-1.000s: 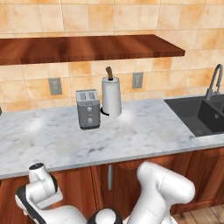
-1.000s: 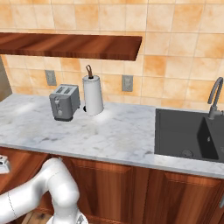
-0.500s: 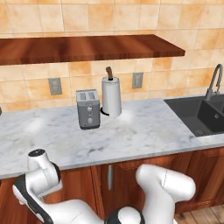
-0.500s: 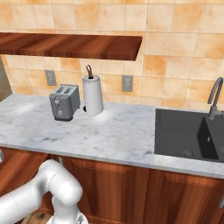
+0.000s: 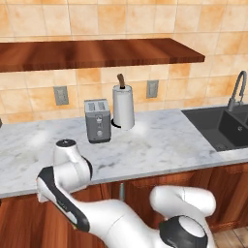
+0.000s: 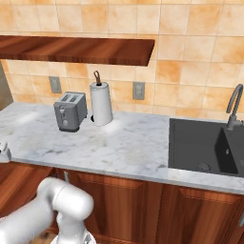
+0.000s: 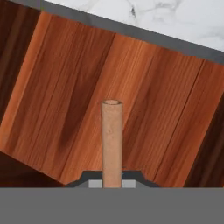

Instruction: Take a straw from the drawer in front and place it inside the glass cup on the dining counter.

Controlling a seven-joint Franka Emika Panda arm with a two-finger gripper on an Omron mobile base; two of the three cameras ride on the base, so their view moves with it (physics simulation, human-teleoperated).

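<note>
Gripper was clamped on the straw (light, stiff, slippery); grip sat low, near one end.

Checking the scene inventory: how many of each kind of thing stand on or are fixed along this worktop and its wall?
Toaster: 1
Paper towel roll: 1
Wall outlets: 2
Sink: 1
Faucet: 1
Wooden shelf: 1
Total: 7
</note>
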